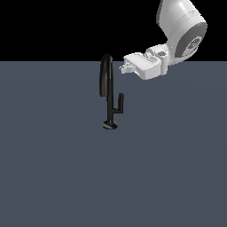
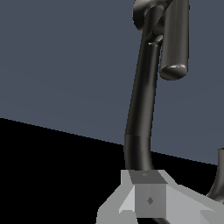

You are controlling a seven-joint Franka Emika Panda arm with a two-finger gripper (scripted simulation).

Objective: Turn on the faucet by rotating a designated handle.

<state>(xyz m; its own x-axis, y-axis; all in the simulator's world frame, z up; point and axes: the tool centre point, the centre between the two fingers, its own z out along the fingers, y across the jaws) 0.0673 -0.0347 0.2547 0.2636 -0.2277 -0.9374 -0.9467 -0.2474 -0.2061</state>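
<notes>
- A slim, glossy black faucet stands alone on the bare slate-grey desk, a little left of centre in the exterior view, its small round base disc flat on the surface.
- Its tall arched spout curves up and over, the crown reaching the line where desk meets black backdrop.
- Just right of the stem, the handle, a short L-shaped lever with an upright rod tip, branches off low down, well below the spout's top.
- Further right and higher, the white hand hovers level with the arch's crown, fingers pointing left toward it, just beside the spout and clear of the handle.
- Whether the hand is released or clenched, I cannot tell; the wrist view shows a grey finger close against the spout's curve.
- The white arm enters from the upper right.
</notes>
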